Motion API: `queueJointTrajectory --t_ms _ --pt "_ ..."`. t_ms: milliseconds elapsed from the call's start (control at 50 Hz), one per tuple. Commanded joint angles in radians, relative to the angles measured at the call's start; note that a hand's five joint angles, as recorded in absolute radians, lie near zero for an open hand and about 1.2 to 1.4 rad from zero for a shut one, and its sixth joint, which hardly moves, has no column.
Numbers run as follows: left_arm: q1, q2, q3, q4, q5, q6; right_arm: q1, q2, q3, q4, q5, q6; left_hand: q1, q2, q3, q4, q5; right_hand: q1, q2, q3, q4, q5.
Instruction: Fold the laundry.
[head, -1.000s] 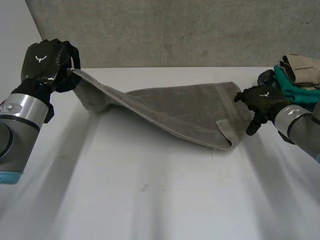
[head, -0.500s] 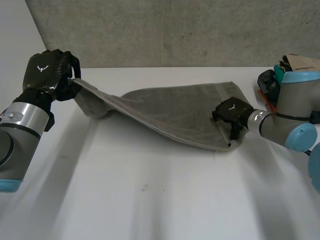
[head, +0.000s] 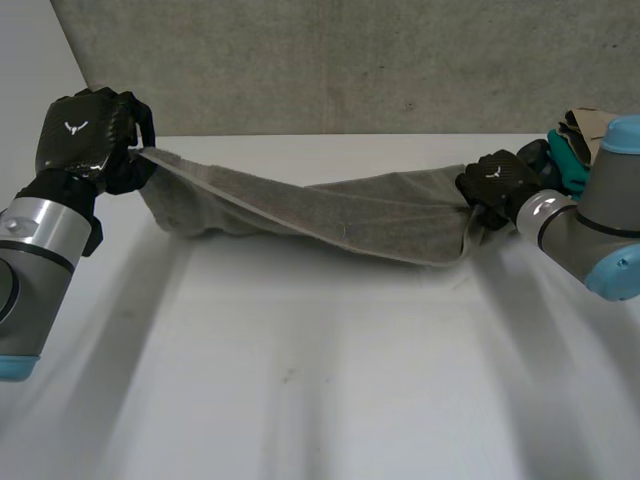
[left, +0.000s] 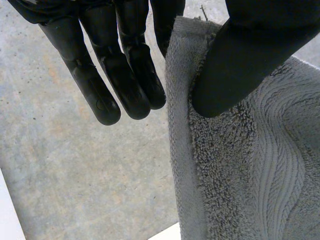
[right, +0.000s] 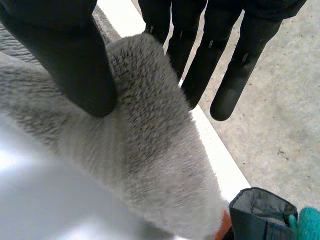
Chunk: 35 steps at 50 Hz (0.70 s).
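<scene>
Over the table my left hand and right hand pinch opposite ends of the grey towel, stretching it for folding.

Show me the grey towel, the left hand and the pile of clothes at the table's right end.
grey towel (head: 340, 215), head view, middle of the stretched cloth.
left hand (head: 85, 135), head view, back of the hand.
pile of clothes (head: 570, 162), head view, the teal piece.

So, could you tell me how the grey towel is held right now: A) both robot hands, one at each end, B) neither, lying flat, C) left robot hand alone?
A: the left robot hand pinches one end of the grey towel, the right robot hand the other.
</scene>
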<state>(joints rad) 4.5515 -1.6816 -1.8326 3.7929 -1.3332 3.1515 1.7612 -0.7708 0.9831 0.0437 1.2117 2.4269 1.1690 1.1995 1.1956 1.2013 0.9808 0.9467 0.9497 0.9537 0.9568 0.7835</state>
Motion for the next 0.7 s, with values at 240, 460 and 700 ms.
queueJointTrajectory --t_ms 240,460,700 --pt "0.011 -0.003 -0.02 -0.001 0.002 -0.002 -0.005 0.051 0.058 0.007 0.0 -0.012 0.227 0.197 0.201 0.195 0.241 0.034 0.031 0.027 0.024 0.022" --pt "0.009 -0.003 -0.024 -0.009 -0.001 0.001 -0.023 0.013 0.132 0.03 -0.001 -0.022 0.227 0.197 0.201 0.195 0.241 0.45 0.447 0.443 0.439 0.438" --pt "0.11 0.129 -0.033 -0.474 0.034 0.163 -0.167 -0.37 0.511 0.399 0.077 -0.184 0.227 0.197 0.201 0.195 0.241 0.45 0.447 0.443 0.439 0.438"
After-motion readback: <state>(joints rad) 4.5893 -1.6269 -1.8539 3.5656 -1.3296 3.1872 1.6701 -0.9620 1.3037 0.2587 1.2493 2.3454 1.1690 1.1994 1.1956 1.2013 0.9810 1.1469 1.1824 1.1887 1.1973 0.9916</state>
